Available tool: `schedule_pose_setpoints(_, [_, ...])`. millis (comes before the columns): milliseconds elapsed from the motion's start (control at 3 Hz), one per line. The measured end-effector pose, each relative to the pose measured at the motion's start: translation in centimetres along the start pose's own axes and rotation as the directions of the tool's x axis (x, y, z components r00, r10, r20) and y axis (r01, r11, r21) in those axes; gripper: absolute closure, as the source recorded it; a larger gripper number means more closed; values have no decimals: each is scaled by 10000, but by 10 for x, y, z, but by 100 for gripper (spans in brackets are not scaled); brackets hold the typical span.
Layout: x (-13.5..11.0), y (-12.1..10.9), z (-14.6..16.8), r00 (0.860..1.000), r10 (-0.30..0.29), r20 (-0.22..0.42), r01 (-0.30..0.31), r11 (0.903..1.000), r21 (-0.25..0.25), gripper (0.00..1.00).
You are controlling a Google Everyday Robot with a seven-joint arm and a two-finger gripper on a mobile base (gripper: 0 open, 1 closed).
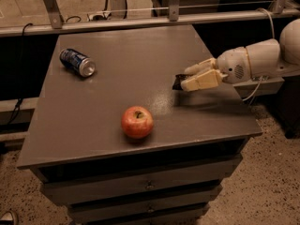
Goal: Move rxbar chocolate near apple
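1 pincer [185,80] with rxbar chocolate [177,82] near the table edge [238,105]

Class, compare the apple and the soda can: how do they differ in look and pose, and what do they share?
The apple is round and red-orange; the soda can is a blue cylinder. The apple sits stem up; the soda can lies on its side. Both rest on the grey table, apart from the gripper, which holds the rxbar chocolate at the right.
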State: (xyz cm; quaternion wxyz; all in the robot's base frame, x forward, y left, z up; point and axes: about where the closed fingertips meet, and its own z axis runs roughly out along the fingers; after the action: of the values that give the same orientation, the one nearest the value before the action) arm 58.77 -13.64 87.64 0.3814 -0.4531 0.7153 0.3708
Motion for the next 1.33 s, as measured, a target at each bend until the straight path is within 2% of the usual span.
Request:
schedule_pose_setpoints(667, [7,23,19,9989,182,439,-157,9982,-574,12])
schedule_pose_setpoints(1000, [8,27,23,9984,188,531,-152,9975,-683,0])
schedule_pose_setpoints(1333, [8,28,23,9984,185,539,-147,9975,-690,0])
